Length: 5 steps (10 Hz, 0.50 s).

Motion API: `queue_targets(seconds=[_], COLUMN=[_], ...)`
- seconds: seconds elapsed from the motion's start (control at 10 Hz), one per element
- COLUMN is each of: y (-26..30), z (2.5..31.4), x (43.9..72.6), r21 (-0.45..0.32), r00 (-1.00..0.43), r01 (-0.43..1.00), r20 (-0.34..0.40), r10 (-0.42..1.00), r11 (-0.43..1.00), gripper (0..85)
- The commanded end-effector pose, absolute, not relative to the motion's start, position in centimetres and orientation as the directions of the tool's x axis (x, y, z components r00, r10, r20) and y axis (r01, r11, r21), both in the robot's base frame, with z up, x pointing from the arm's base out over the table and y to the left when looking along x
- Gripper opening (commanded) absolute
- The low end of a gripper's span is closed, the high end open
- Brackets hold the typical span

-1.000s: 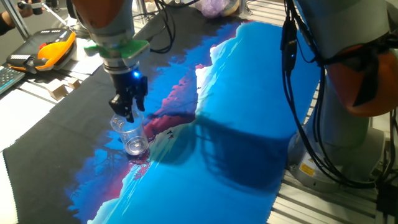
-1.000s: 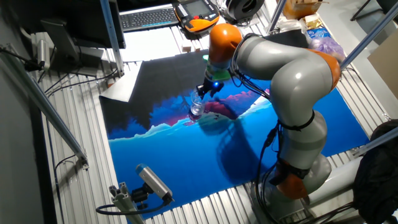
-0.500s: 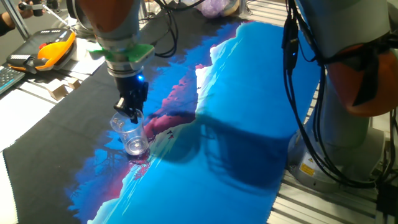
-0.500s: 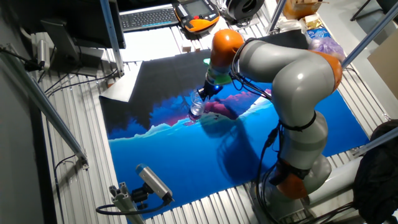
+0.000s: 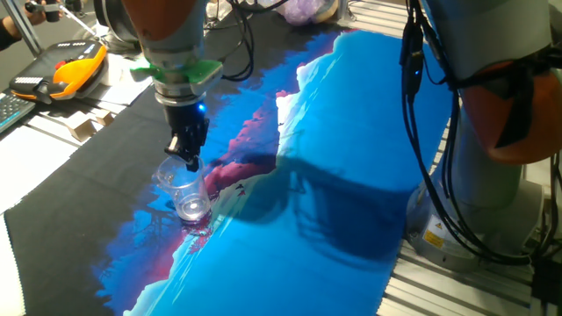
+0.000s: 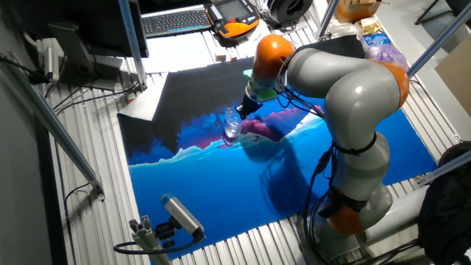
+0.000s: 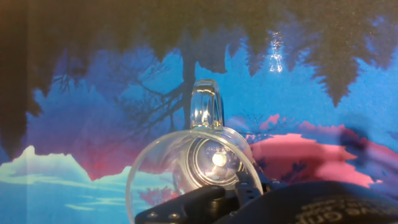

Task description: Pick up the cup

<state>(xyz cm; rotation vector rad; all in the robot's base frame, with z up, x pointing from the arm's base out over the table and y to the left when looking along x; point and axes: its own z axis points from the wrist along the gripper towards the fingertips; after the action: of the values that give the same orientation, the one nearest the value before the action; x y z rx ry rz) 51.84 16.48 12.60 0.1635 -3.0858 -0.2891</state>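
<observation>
The cup (image 5: 183,190) is clear plastic with a thick round base and stands on the blue-and-pink printed mat (image 5: 351,132). It also shows in the other fixed view (image 6: 232,128). In the hand view I look down into the cup (image 7: 199,163), and a clear handle sticks out on its far side. My gripper (image 5: 190,161) is at the cup's rim with its fingers drawn close together on the rim's wall. The dark fingertips (image 7: 214,198) cover the near rim. The base touches the mat.
An orange teach pendant (image 5: 75,68) and a small cardboard piece (image 5: 85,125) lie off the mat at the left. A keyboard (image 6: 173,20) is at the back. The arm's base (image 5: 492,211) and hanging cables (image 5: 413,105) stand at the right. A camera on a mount (image 6: 180,213) sits near the front.
The fingers, spread apart a second ago, have closed in on the cup's rim. The hand has moved slightly down. The cup has stayed in place on the mat.
</observation>
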Motion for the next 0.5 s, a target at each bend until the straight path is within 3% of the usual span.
queue_targets(seconds=[0.0, 0.4], y=[16.6, 16.7], z=[13.2, 18.0], x=[51.7, 51.3], r21=[0.178, 0.141], r00=[-0.993, -0.991], r01=[-0.102, -0.088], r20=[0.035, 0.090], r10=[-0.110, -0.101], r11=[0.979, 0.986], gripper=[0.0, 0.0])
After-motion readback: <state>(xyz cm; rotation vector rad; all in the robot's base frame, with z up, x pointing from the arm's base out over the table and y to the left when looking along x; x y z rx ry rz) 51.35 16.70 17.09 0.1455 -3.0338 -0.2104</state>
